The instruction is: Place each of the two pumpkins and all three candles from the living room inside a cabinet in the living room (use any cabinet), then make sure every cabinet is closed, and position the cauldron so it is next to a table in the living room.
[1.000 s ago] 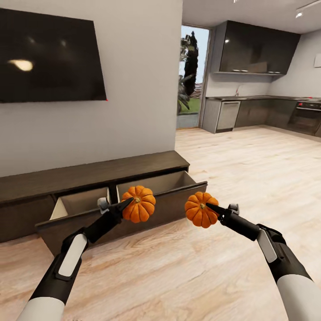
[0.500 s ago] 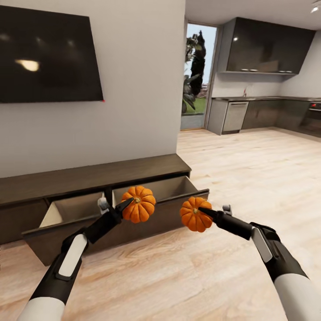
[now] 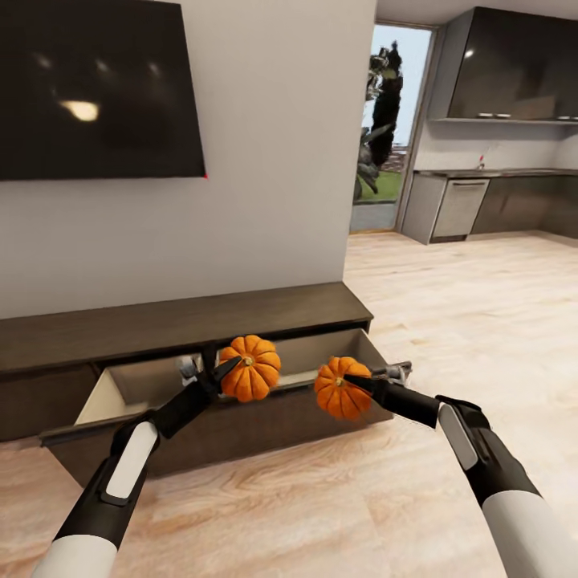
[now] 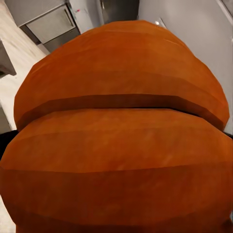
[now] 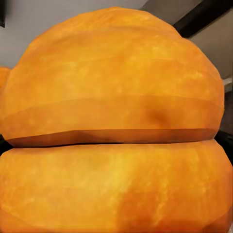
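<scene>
i have a pumpkin in each gripper. the left gripper (image 3: 234,371) is clamped on the left pumpkin (image 3: 250,368), holding it in the air over the open drawer (image 3: 112,387) of the cabinet (image 3: 160,321), just above the drawer's front edge. from the left wrist camera that pumpkin (image 4: 116,145) sits right up against the lens, orange ribs pressed close. the right gripper (image 3: 353,382) is closed on the right pumpkin (image 3: 342,388), which hangs beside the first one, near it but not touching, in front of the right end of the drawer front. through the right wrist camera this pumpkin (image 5: 114,136) looks paler and mottled, again very close to the lens.

the cabinet is a long low dark-brown unit against the grey wall, and its wide drawer is pulled out toward me, showing a pale wood interior. a dark television (image 3: 96,88) hangs on the wall above it. the floor (image 3: 321,498) is light wood planks. off to my right a doorway (image 3: 385,136) shows greenery outside, and past that are the dark kitchen cupboards (image 3: 514,72) with a grey counter below them.
</scene>
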{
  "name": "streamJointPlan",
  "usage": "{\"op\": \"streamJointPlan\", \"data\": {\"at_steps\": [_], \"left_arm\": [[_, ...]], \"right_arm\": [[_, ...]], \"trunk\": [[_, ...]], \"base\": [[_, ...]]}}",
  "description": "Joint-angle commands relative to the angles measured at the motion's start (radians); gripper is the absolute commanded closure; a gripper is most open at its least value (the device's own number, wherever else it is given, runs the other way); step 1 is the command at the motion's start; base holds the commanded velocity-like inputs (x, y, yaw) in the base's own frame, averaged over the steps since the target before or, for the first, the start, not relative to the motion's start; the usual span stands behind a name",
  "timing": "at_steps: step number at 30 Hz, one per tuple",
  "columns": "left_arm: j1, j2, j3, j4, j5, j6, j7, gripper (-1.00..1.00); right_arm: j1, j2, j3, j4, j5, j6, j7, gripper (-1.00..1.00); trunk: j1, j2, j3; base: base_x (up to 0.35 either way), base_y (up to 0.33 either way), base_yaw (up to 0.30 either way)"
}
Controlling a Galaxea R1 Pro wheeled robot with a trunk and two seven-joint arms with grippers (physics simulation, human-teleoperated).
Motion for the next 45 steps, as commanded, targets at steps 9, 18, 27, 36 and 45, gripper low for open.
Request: {"op": "streamJointPlan", "data": {"at_steps": [9,18,27,36,45], "left_arm": [[0.0,0.0,0.0,0.0,0.008,0.003,-0.002,1.0],[0.0,-0.002,0.0,0.039,0.009,-0.003,-0.002,1.0],[0.0,-0.024,-0.003,0.055,0.012,-0.07,-0.002,1.0],[0.0,-0.057,-0.006,0.055,0.011,-0.072,-0.002,1.0],[0.0,-0.059,-0.009,0.054,0.009,-0.071,-0.002,1.0]], "right_arm": [[0.0,0.0,-0.004,-0.021,-0.011,0.005,0.012,1.0],[0.0,-0.002,-0.006,-0.022,-0.011,0.008,0.041,1.0],[0.0,0.0,-0.038,-0.022,-0.011,0.071,0.044,1.0],[0.0,0.0,-0.05,-0.022,-0.011,0.072,0.043,1.0],[0.0,-0.002,-0.11,-0.026,-0.011,0.072,0.06,1.0]], "trunk": [[0.0,0.0,-0.012],[0.0,0.0,-0.025],[0.0,0.0,-0.037],[0.0,0.0,-0.05],[0.0,0.0,-0.054]], "base": [[0.329,-0.057,0.174],[0.3,-0.037,0.173],[0.045,-0.201,0.171],[0.0,-0.146,0.125],[0.031,-0.089,0.034]]}}
